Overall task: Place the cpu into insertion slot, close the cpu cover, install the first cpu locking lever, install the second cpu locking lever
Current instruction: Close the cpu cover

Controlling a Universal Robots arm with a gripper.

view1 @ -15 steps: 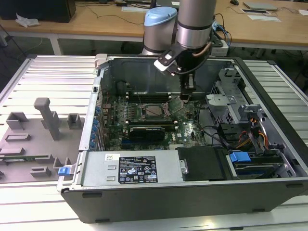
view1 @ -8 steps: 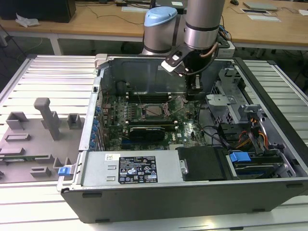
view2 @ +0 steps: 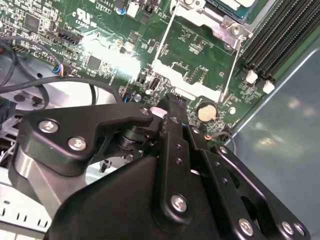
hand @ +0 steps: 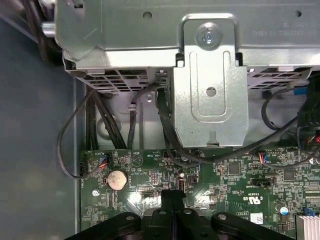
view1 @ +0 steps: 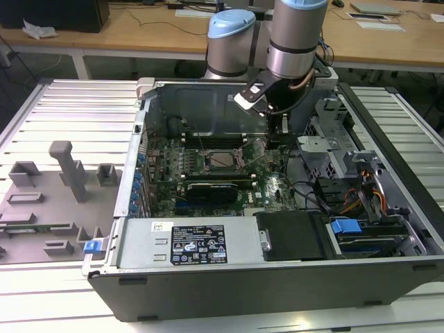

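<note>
The cpu [view1: 223, 159] lies flat in the insertion slot [view1: 210, 166] in the middle of the motherboard; a corner of its pale top [view2: 235, 6] shows in the second wrist view. The cpu cover [view2: 165, 72] is swung open away from the slot, and the green board shows through its window. My gripper [view1: 275, 137] hangs on the exterior view's right of the slot, its fingers [hand: 166, 200] pressed together. The gripper tip [view2: 171, 99] sits right at the cover's free edge. I see nothing clearly between the fingers.
A metal drive cage [hand: 210, 90] and black cables [hand: 165, 125] stand close beyond the gripper. A coin battery [hand: 117, 178] and memory slots [view2: 280, 45] are nearby. A graphics card [view1: 215, 189] and power supply [view1: 187, 243] lie nearer the case front. Grey fixture blocks [view1: 62, 180] are outside.
</note>
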